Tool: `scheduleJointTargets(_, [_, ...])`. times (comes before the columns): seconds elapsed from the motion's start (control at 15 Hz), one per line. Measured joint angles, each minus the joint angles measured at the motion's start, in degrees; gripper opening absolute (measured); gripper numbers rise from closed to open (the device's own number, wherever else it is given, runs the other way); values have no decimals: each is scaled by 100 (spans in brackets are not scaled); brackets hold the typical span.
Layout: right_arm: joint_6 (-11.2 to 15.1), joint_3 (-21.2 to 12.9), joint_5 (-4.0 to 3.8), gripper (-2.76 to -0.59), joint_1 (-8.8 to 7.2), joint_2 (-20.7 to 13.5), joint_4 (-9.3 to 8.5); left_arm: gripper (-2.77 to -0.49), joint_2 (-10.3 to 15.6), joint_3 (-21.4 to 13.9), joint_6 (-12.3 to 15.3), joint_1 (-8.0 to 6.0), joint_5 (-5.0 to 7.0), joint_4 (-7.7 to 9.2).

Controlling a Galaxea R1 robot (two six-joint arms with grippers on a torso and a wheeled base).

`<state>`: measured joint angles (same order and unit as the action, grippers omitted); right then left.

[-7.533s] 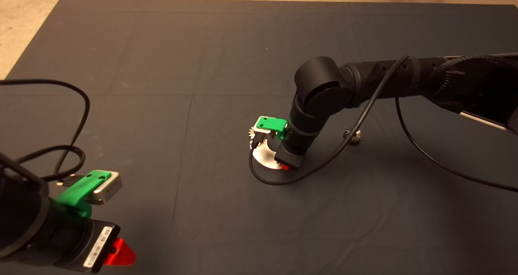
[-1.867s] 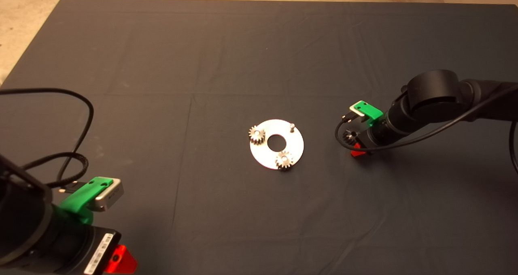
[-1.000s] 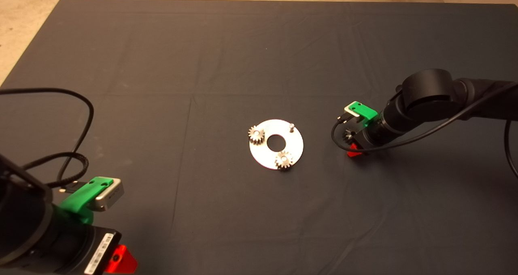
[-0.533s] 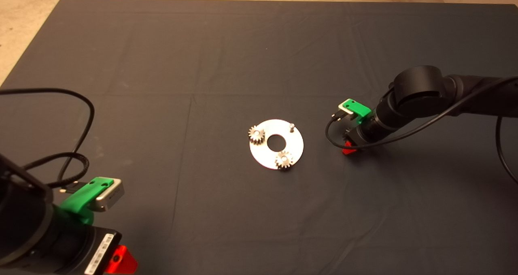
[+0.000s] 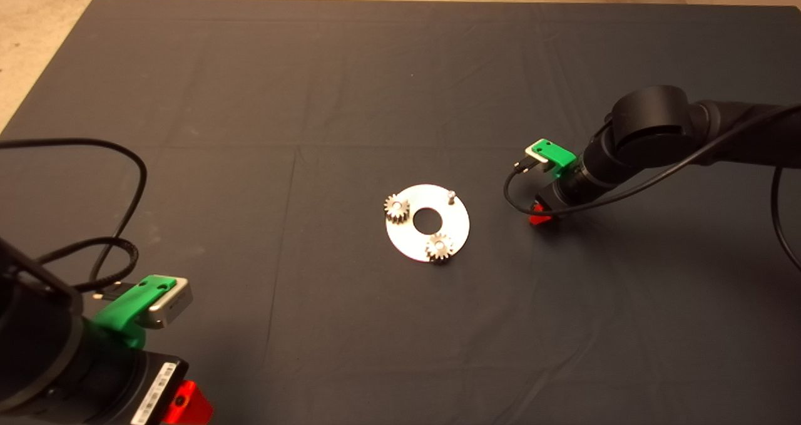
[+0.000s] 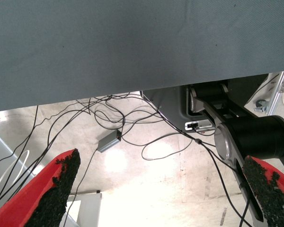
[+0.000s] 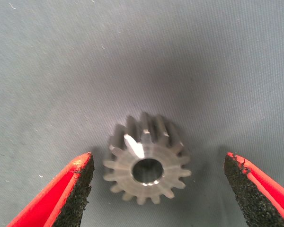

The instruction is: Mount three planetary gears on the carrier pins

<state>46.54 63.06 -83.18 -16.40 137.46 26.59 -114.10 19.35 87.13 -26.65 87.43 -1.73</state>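
- Two gears (image 5: 397,208) sit on the disc (image 5: 457,228), mid-frame; one pin (image 5: 450,194) is bare.
- Third gear (image 7: 146,163) lies flat on the mat (image 5: 313,99), right of the disc, centred between the right gripper's (image 7: 156,189) spread fingers (image 7: 78,189).
- Left gripper (image 6: 156,194) parked lower left, spread too.

Shiny round metal disc (image 5: 427,234) at mat centre: one short silver pin (image 5: 450,194) on its far right stood bare, open from above; two small toothed steel gears (image 5: 397,208) occupied the left and near pins. Right gripper (image 7: 157,189): fingers spread wide, loose steel gear (image 7: 146,163) between them untouched, dark mat (image 5: 350,87) bare all round. Left gripper (image 5: 181,403) parked near left.
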Motion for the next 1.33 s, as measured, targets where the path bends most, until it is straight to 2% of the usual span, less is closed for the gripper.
scheduleJointTargets(0.53, [1,0,5,-133,2,0,-1,-80,0,0,0,13,0,2])
scheduleJointTargets(0.8, [0,0,2,-142,2,0,-2,-80,0,0,0,15,0,2])
scheduleJointTargets(0.87, [0,0,2,-152,2,2,-2,-80,0,0,0,15,0,2])
scheduleJointTargets(1.07, [1,0,0,-156,2,0,-2,-80,0,0,0,13,0,2])
scheduleJointTargets(1.13, [1,0,1,-166,2,0,-2,-80,0,0,0,13,0,2])
scheduleJointTargets(1.33, [1,0,2,-168,2,-6,-2,-80,0,0,0,13,0,2])
